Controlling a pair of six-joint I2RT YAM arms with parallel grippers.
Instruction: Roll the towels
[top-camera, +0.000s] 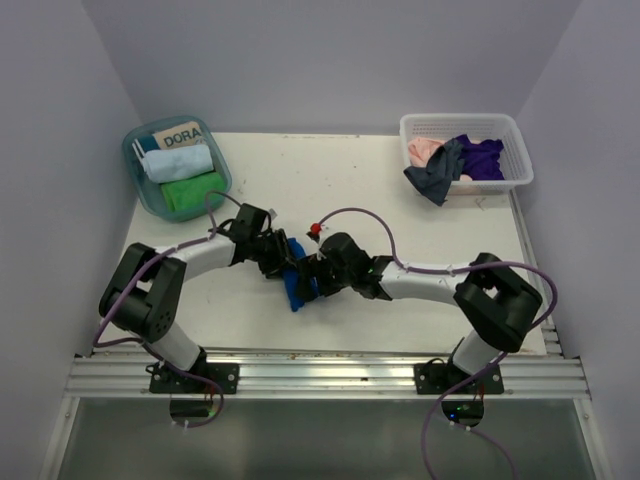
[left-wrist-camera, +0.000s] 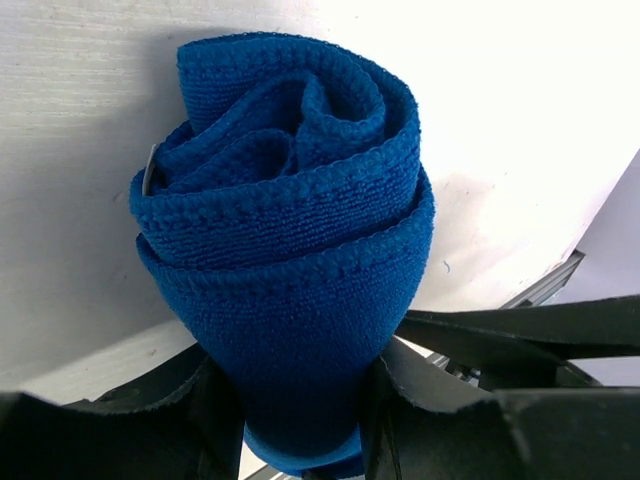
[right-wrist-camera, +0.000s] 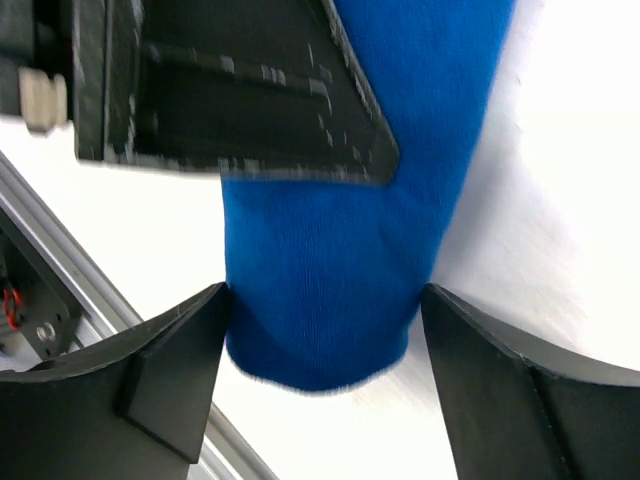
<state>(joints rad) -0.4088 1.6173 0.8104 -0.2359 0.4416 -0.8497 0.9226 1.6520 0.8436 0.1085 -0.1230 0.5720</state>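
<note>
From above, we see both arms meeting at the middle of the table. The royal blue towel lies there, half hidden under the two wrists. Only the wrist cameras tell us more.

The left wrist view looks into the towel's end. It is wound into a roll with its layers spiralling, and the left gripper pinches it. A finger presses on each side, and the roll narrows where they press.

The right wrist view shows the roll's smooth outer wrap instead. The right gripper stands wide around its end, not squeezing. The picture is blurred, so we cannot tell whether the fingers touch the cloth.

Only the top view shows the rest:
- **Far left corner:** a teal bin holds a rolled light blue towel and a green towel.
- **Far right:** a white basket holds pink, grey and purple towels, with the grey one hanging over the rim.

Only the white basket sits well apart from the arms. Bare tabletop lies between them and beyond the roll. The metal rail along the near edge runs near the roll.
</note>
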